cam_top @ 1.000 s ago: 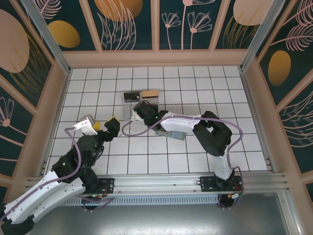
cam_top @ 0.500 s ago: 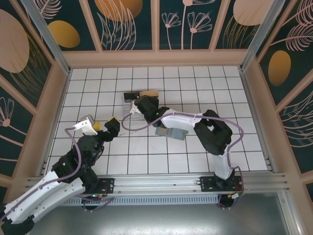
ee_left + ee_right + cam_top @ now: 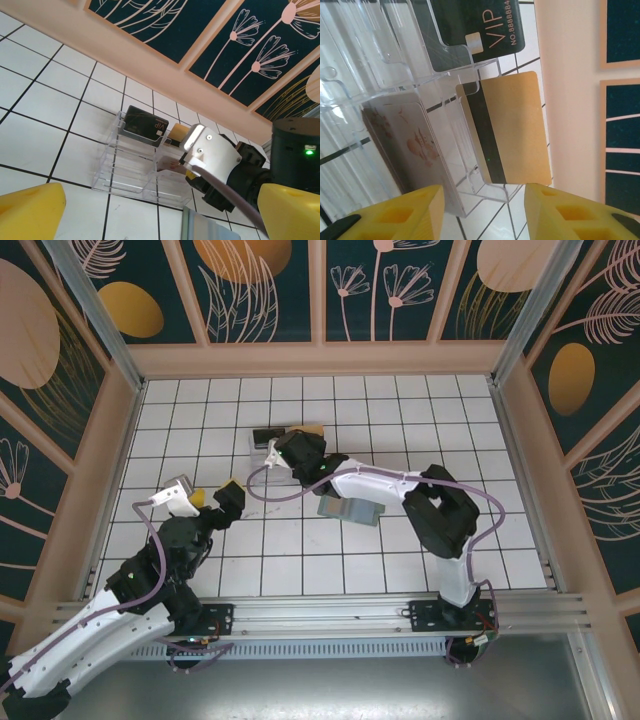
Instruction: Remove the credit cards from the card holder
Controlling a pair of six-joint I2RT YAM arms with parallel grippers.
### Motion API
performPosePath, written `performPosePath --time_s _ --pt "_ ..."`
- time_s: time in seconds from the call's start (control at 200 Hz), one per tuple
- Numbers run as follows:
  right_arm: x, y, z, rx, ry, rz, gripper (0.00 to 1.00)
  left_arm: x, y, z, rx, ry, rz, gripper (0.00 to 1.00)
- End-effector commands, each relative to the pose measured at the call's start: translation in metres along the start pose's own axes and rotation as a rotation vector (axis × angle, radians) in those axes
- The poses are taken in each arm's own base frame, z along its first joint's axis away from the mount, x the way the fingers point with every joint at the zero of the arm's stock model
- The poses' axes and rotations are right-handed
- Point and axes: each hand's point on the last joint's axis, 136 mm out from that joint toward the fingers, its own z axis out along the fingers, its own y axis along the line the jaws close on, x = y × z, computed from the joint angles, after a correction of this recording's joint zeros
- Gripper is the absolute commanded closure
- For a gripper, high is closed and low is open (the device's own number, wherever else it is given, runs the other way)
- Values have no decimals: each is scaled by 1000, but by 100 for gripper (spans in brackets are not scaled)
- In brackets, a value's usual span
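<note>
The card holder (image 3: 349, 509) lies flat on the tiles, grey-green, partly under my right forearm; its edge shows in the left wrist view (image 3: 210, 231). A tan-gold credit card (image 3: 515, 127) with a black stripe stands in the clear plastic box (image 3: 380, 55), also seen from above (image 3: 310, 430). A black VIP card (image 3: 476, 31) and a white card with a pink pattern (image 3: 406, 145) sit in other slots. My right gripper (image 3: 484, 194) is open over the box's corner (image 3: 284, 451), holding nothing. My left gripper (image 3: 207, 496) hovers open to the left.
The clear box (image 3: 131, 162) stands mid-table on the white tiles. Wooden walls (image 3: 320, 360) close in the back and both sides. My right arm's elbow (image 3: 440, 510) rises over the right half of the floor.
My right gripper has moved a little farther over the clear box and its jaws have spread apart. The white card now stands free in its slot. The left arm has not moved.
</note>
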Motion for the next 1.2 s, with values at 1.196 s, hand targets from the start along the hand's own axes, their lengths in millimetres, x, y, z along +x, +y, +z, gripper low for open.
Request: performPosePath --time_s 1.196 --pt "10 0 34 39 88 64 52 1 9 -1 -26 -12 9 1"
